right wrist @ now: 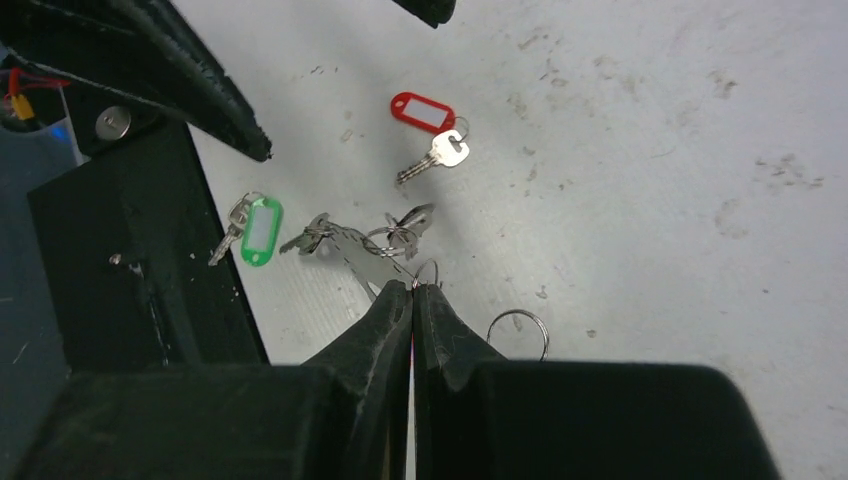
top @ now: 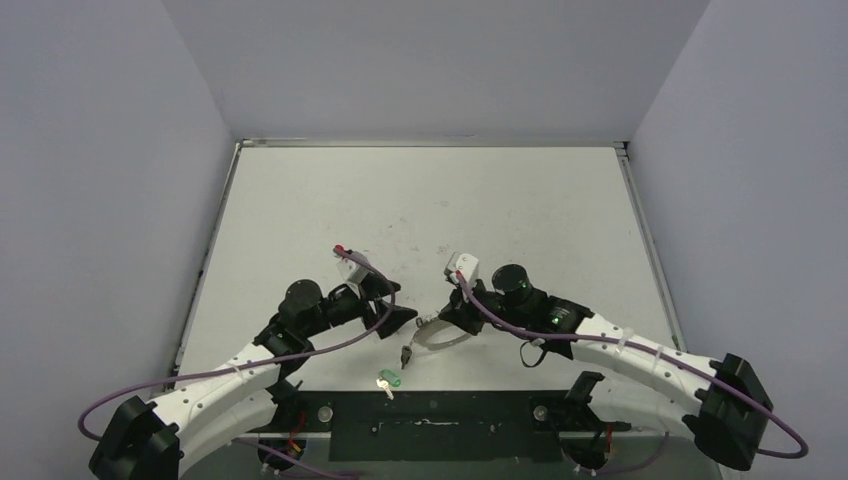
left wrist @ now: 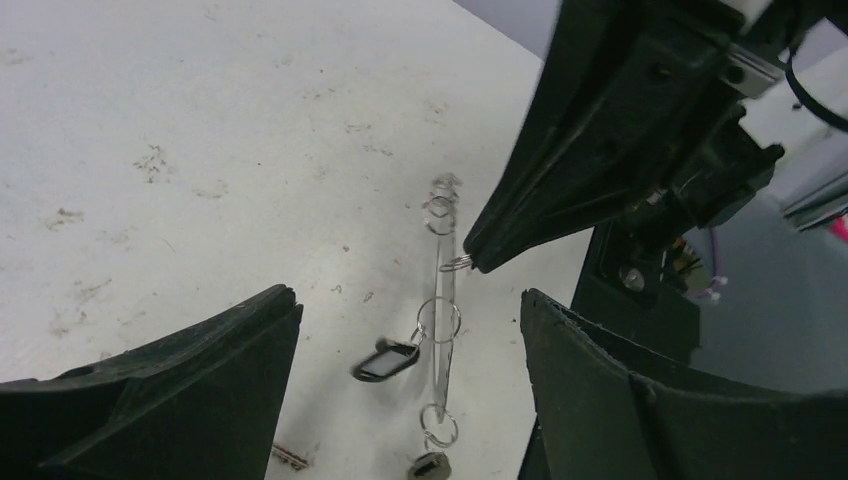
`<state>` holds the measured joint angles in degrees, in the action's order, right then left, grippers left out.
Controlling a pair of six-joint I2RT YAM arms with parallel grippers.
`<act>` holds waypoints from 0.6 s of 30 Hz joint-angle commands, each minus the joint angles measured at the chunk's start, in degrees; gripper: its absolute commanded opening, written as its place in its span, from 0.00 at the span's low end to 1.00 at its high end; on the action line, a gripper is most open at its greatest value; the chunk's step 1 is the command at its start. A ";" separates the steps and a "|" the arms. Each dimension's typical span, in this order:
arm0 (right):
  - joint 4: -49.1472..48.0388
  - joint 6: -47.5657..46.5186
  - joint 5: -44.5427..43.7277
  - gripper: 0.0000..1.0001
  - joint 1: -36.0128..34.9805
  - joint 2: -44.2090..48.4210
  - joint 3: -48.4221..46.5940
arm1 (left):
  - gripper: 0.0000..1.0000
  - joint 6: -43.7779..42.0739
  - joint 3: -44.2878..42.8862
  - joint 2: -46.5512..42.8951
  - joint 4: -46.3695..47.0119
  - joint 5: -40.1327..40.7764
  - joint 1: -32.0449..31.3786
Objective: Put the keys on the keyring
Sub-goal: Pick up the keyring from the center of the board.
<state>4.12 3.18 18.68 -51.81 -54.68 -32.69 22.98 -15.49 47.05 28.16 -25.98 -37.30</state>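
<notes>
**A:** Starting with the right gripper [right wrist: 412, 290]: what has it got?

**B:** Its jaws are clenched on the keyring [right wrist: 362, 257], pinching the thin wire at one spot. From the left wrist the loop shows edge-on, running straight down from that pinch.

**A:** And the left gripper [left wrist: 408, 298]?

**B:** Released. Its fingers stand wide apart, one on each side of the keyring, and neither touches the wire. Nothing is held.

**A:** What is on the loop?

**B:** A cluster of small rings [right wrist: 400, 235] and keys hanging off them. Whether the loop's low end touches the table [top: 430, 200], I cannot tell.

**A:** Where are the other keys?

**B:** Both lie flat on the table, off the keyring. The red key [right wrist: 424, 112] is beyond the right fingertips, apart from the loop, with its tag pointing away. From above it is hidden under the left arm.

**A:** The green one?

**B:** The green key [right wrist: 258, 230] sits at the table's near edge, just beside the black base plate [top: 440, 425]. It is near the loop's end but not threaded on it.
</notes>
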 commanded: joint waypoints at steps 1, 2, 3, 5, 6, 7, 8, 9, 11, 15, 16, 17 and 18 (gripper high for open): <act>-5.47 -1.74 17.41 0.00 2.32 -9.29 -7.06 | 0.77 -12.19 -3.01 -0.67 0.98 -0.97 -2.63; -5.29 -1.81 18.64 0.00 2.33 -11.13 -8.33 | 0.74 -14.66 -3.13 -1.40 -0.67 -1.03 -3.13; -5.45 -1.64 19.49 0.00 2.25 -12.59 -9.67 | 0.71 -17.50 -2.77 -2.30 -1.31 -1.68 -3.56; -6.15 -1.64 20.15 0.00 2.10 -14.28 -10.50 | 0.64 -23.07 -1.22 -4.59 -1.79 -2.03 -4.63; -6.58 -1.54 20.10 0.00 2.07 -14.61 -10.50 | 0.61 -26.32 0.20 -5.96 -0.83 -2.98 -5.16; -7.23 -1.49 20.35 0.00 2.06 -14.74 -10.43 | 0.61 -28.60 1.66 -7.07 0.39 -3.92 -5.93; -7.75 -1.52 20.62 0.00 1.98 -14.65 -10.20 | 0.61 -29.67 3.16 -8.79 1.70 -3.60 -6.34; -8.14 -1.71 20.89 0.00 1.93 -14.34 -9.95 | 0.61 -29.89 4.51 -9.81 2.94 -2.79 -6.71; -9.25 -2.45 21.69 0.00 1.74 -13.15 -8.94 | 0.60 -31.14 7.09 -11.70 4.54 -1.92 -7.02; -9.94 -4.05 24.81 0.00 1.71 -11.09 -7.82 | 0.58 -36.34 9.77 -13.60 5.99 -3.78 -7.23; -9.63 -4.96 26.24 0.00 1.71 -11.19 -8.02 | 0.58 -37.78 10.22 -13.64 6.04 -4.54 -7.31; -8.68 -5.61 26.74 0.00 1.59 -11.23 -8.38 | 0.57 -39.33 10.33 -13.66 5.45 -5.53 -7.27; -7.21 -7.27 27.13 0.00 1.29 -11.43 -8.89 | 0.53 -40.80 10.26 -13.73 4.24 -6.33 -7.32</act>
<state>-0.30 0.64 40.10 -49.65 -68.14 -40.23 -9.47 -5.39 34.04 29.95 -28.34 -44.23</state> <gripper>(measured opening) 0.026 0.576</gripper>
